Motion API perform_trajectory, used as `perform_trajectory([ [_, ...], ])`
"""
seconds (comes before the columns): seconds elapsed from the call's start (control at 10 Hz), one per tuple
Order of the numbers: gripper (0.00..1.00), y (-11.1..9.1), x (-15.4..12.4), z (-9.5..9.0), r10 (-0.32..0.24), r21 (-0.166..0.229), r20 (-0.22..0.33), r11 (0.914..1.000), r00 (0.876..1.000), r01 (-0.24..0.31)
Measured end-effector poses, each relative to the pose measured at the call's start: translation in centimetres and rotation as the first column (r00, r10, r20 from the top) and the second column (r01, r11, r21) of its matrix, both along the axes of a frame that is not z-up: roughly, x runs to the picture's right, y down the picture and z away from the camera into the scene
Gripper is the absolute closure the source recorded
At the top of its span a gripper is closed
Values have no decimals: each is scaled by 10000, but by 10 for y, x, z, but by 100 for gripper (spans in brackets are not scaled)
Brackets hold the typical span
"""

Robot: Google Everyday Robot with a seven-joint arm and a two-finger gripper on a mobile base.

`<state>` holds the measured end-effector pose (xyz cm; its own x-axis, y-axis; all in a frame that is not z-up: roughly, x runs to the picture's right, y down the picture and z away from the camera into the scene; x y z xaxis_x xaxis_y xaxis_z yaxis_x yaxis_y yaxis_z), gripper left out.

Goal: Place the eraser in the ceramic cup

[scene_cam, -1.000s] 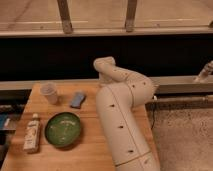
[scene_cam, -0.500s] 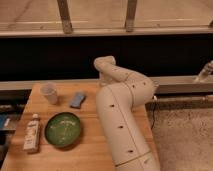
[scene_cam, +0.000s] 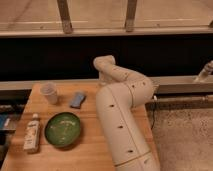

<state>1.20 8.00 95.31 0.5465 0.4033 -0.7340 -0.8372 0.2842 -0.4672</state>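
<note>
While the arm point(scene_cam: 122, 117) stands folded over the right half of the wooden table point(scene_cam: 85, 156), you get no sight of the gripper. The arm rises from the near edge, bends at a thick elbow on the right, and runs back to a rounded end near the table's far edge. Whatever hangs beyond that end is hidden behind the arm's own links, so you cannot tell whether the gripper is apart, together or clamped on anything.

You cannot find the eraser anywhere in this view either; if it is on the table, something covers it.

You see the ceramic cup point(scene_cam: 49, 92) standing upright near the table's far left corner, its mouth open to the camera. Just right of it, and apart from it, lies a blue-grey pad point(scene_cam: 77, 99), close to the arm's lower link. Nearer to you sits a round green bowl point(scene_cam: 63, 130), and a white bottle point(scene_cam: 32, 132) lies on its side just left of the bowl.
</note>
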Motion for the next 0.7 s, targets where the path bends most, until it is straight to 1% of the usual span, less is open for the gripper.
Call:
perform_trajectory([
  [0.1, 100, -4, -3, -8, 18, 143, 200, 9999, 9998, -21],
  [0.2, 100, -13, -3, -22, 103, 386, 435, 9992, 9990, -120],
  [0.4, 100, -27, -1, -39, 319, 821, 718, 9959, 9969, -377],
  [0.6, 100, -47, 8, -61, 685, 1528, 1097, 9846, 9916, -850],
  [0.7, 100, -58, 11, -71, 837, 1884, 1273, 9763, 9883, -1069],
])
